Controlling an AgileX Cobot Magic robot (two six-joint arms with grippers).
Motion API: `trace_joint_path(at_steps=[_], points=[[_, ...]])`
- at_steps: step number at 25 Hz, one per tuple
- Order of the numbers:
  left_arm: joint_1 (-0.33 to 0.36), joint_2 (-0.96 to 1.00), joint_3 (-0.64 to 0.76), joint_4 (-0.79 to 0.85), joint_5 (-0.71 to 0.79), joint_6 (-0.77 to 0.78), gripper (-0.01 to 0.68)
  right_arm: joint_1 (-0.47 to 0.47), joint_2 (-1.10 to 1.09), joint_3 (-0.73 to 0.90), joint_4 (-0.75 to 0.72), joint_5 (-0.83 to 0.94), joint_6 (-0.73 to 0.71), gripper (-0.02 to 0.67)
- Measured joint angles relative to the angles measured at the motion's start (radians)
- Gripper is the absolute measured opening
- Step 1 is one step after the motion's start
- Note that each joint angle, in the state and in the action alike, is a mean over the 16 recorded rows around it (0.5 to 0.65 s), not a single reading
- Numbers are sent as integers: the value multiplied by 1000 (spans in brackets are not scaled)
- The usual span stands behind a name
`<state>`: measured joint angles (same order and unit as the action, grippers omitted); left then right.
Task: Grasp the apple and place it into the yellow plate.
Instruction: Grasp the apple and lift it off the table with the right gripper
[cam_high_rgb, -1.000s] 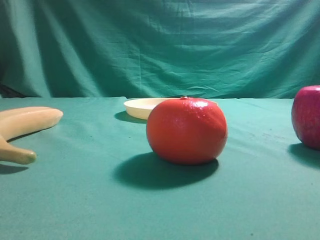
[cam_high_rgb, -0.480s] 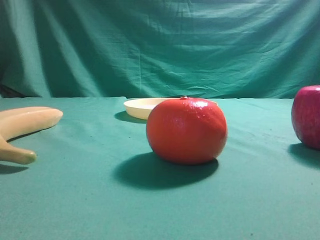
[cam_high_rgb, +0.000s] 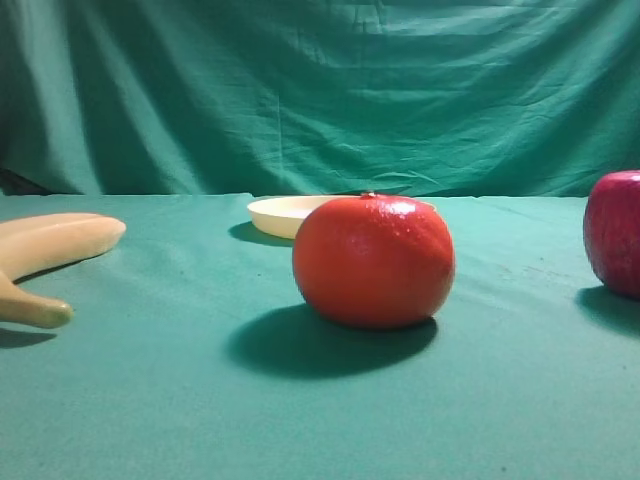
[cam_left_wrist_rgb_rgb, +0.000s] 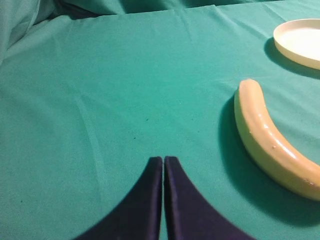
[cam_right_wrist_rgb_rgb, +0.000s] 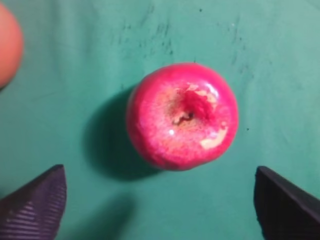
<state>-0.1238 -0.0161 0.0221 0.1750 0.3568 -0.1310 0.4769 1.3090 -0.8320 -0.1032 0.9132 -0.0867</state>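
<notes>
- Sitting at the far right edge of the exterior high view, the apple (cam_high_rgb: 614, 233) rested on the green cloth (cam_high_rgb: 150, 400), partly cut off by the frame, with no arm in sight. The yellow plate (cam_high_rgb: 283, 214) lay farther back near the middle, half hidden behind the large orange-red fruit (cam_high_rgb: 373, 261); a banana (cam_high_rgb: 55, 245) lay at the left. Any carry to the plate would, by this view, have to clear that round fruit.
- From the left wrist view, the left gripper (cam_left_wrist_rgb_rgb: 163, 165) hung over bare cloth with its dark fingers pressed together, holding nothing. The banana curved along the right and the plate showed at the far right corner, empty.
- From the right wrist view, the right gripper (cam_right_wrist_rgb_rgb: 160, 200) hovered directly over the apple, its two dark fingers (cam_right_wrist_rgb_rgb: 37, 202) spread wide at the bottom corners and touching nothing. The fruit looked glossy magenta-red, round, its stem hollow facing up with pale glare patches. A good grasp would likely mean centring the apple between the fingers, descending until they flanked its widest part, then closing gently, since the slick, curved skin could squirt out of an off-centre pinch. A blurred edge of the orange-red fruit showed at the upper left, well apart.
</notes>
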Motion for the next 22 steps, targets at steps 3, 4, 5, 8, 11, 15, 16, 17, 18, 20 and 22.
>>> trace_joint_path(at_steps=[3, 4, 5, 8, 11, 15, 16, 17, 18, 20, 22], points=[[0, 0, 0, 0, 0, 0, 0, 0, 61, -13, -23, -18, 46, 663], [0, 0, 0, 0, 0, 0, 0, 0, 82, -18, -31, -23, 62, 667], [0, 0, 0, 0, 0, 0, 0, 0, 103, -24, -39, -28, 78, 668], [0, 0, 0, 0, 0, 0, 0, 0, 165, -44, -61, -43, 122, 673], [0, 0, 0, 0, 0, 0, 0, 0, 221, -65, -74, -53, 155, 672], [0, 0, 0, 0, 0, 0, 0, 0, 277, -89, -78, -61, 186, 667], [0, 0, 0, 0, 0, 0, 0, 0, 288, -93, -78, -62, 195, 660], [0, 0, 0, 0, 0, 0, 0, 0, 297, -97, -78, -62, 204, 653], [0, 0, 0, 0, 0, 0, 0, 0, 305, -100, -78, -61, 213, 646], [0, 0, 0, 0, 0, 0, 0, 0, 316, -104, -78, -59, 232, 632], [0, 0, 0, 0, 0, 0, 0, 0, 323, -106, -78, -56, 250, 619]])
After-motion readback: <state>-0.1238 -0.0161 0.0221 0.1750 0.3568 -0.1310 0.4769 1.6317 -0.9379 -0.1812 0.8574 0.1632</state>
